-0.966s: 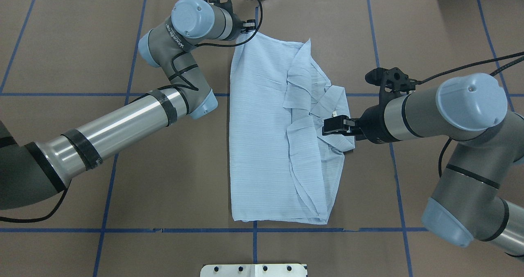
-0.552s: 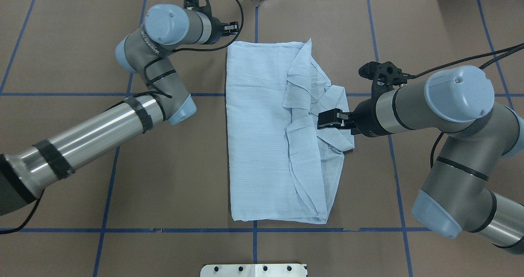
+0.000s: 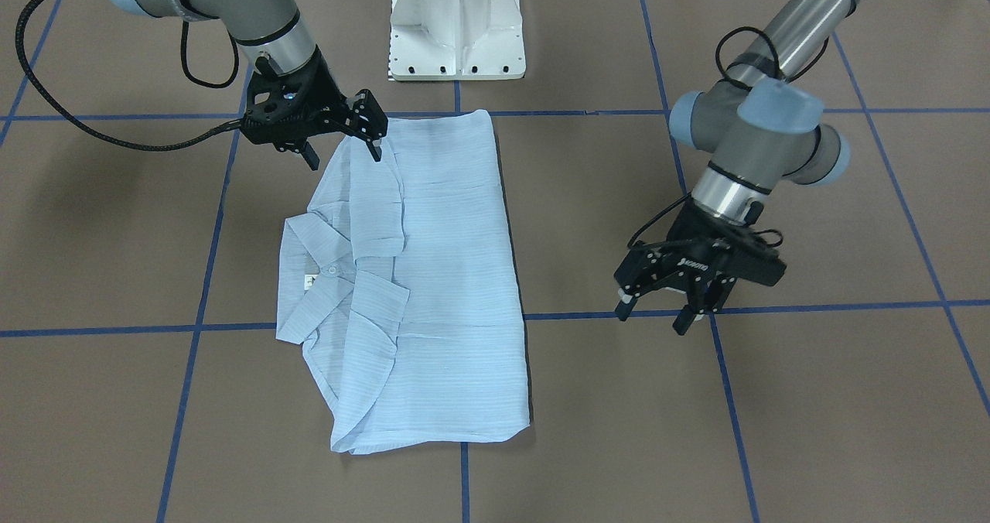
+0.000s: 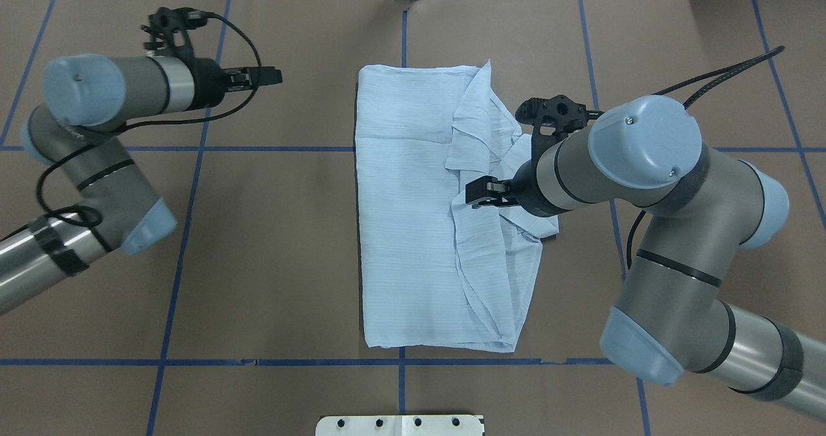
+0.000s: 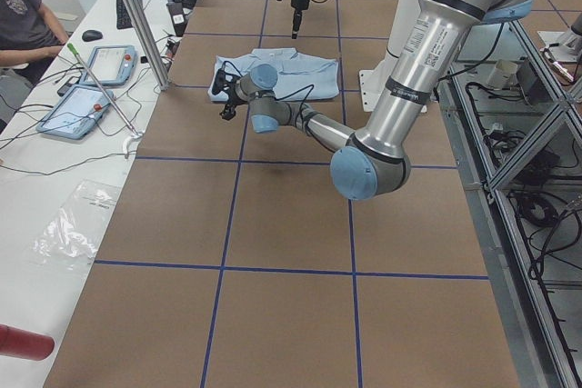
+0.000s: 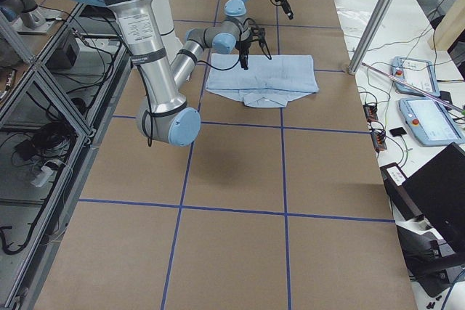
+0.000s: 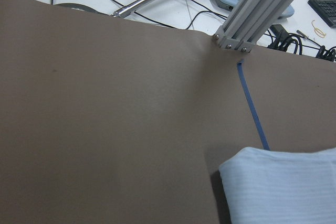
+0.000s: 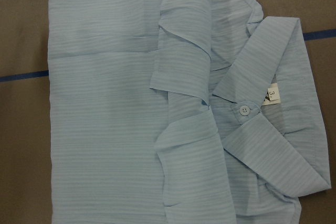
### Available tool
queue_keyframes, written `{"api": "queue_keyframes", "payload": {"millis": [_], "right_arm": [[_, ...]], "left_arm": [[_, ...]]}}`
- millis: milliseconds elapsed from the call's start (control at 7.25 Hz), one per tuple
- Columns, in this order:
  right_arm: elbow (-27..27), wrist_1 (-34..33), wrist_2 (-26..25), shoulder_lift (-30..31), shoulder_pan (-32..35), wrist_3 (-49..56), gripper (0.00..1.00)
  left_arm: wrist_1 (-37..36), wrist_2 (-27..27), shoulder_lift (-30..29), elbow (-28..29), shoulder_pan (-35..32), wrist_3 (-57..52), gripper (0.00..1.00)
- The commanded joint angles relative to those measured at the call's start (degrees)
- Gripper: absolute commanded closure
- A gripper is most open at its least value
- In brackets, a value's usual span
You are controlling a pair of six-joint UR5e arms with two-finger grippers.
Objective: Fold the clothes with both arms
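Note:
The light blue striped shirt (image 4: 406,229) lies folded into a long rectangle in the middle of the table, with collar, button (image 8: 242,109) and neck label (image 8: 272,93) on the robot's right side. It also shows in the front view (image 3: 456,275). My right gripper (image 4: 474,197) hovers open and empty above the shirt's folded sleeve edge next to the collar; in the front view (image 3: 344,148) its fingers are spread. My left gripper (image 4: 274,77) is open and empty, off to the left of the shirt above bare table; it also shows in the front view (image 3: 653,316).
The brown table (image 4: 271,262) carries a grid of blue tape lines. The white pedestal base (image 3: 456,20) stands at the robot's edge. An aluminium post (image 7: 262,3) and cables sit at the far edge. The left wrist view shows the shirt's far corner (image 7: 283,187).
My left gripper let go of the shirt's far left corner, which now lies flat, and swung away to the left. My right gripper moved left over the shirt.

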State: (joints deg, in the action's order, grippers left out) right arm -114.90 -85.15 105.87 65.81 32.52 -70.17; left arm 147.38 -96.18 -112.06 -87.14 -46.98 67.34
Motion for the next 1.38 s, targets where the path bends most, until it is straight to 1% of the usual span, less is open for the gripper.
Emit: {"api": "queue_keyframes", "payload": {"millis": [0, 276, 414, 552, 690, 966, 1103, 1241], "right_arm": [[0.3, -2.7, -2.9, -1.3, -1.8, 4.0, 0.0], [0.5, -2.8, -4.4, -3.1, -1.9, 4.0, 0.0], [0.6, -2.8, -5.1, -2.9, -1.3, 4.2, 0.0], [0.4, -2.8, -5.0, -2.8, -0.6, 4.9, 0.0], [0.5, -2.9, -5.1, -2.4, -0.4, 5.1, 0.0], [0.6, -2.9, -5.1, -2.3, -0.3, 5.1, 0.0], [0.6, -3.0, -5.1, -2.3, -0.4, 5.1, 0.0], [0.6, -3.0, -5.1, -2.4, -0.4, 5.0, 0.0]], "left_arm": [[0.5, 5.9, 10.1, -10.1, -2.2, 0.1, 0.0], [0.8, 14.5, 9.6, -11.7, -2.4, 0.4, 0.0], [3.2, 15.3, 9.6, -12.0, -2.7, 0.6, 0.0], [3.9, 15.2, 9.8, -13.0, -3.2, 1.0, 0.0], [3.8, 15.2, 11.2, -14.8, -3.5, 1.1, 0.0], [2.7, 15.0, 11.9, -18.7, -3.8, 1.1, 0.0], [2.2, 14.8, 12.7, -19.5, -4.0, 1.0, 0.0], [2.2, 14.3, 13.2, -19.1, -4.0, 1.0, 0.0]]}}
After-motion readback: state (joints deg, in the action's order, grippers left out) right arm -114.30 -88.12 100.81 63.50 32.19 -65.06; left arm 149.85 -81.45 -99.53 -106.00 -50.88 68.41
